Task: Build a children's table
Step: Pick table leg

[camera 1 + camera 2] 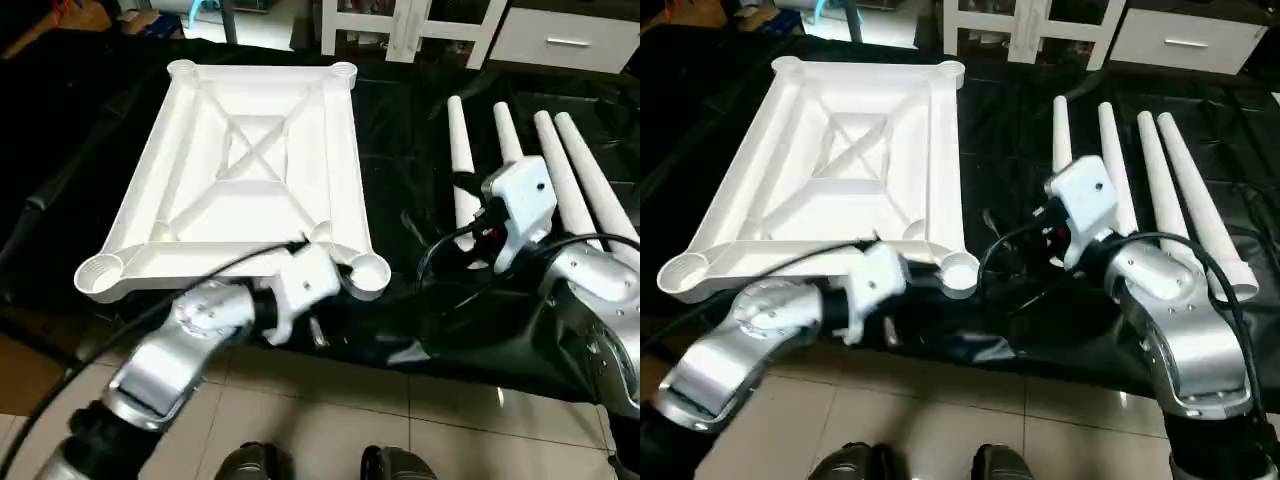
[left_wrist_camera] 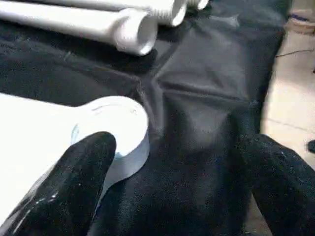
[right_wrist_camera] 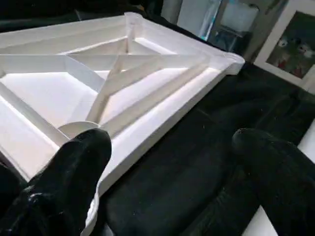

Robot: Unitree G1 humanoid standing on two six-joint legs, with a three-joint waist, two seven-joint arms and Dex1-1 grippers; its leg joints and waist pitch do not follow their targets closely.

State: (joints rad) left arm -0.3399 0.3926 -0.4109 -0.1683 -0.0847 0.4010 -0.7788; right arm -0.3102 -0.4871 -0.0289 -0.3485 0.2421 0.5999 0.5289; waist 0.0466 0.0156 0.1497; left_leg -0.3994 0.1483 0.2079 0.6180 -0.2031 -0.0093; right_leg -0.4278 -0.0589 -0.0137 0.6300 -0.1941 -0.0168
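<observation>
Both my jaws stand spread, empty. Left gripper (image 2: 172,191) hovers by the near-right socket (image 1: 368,272) of the upturned table top (image 1: 240,170); right gripper (image 3: 182,187) above the four legs (image 1: 560,170). Advise: grasp one leg near its thick end.

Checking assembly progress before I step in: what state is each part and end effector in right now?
Table top: upside down, ribs up, corner sockets empty.
Four legs: loose, lying side by side beside the top.
Left end effector: open, empty.
Right end effector: open, empty.
</observation>
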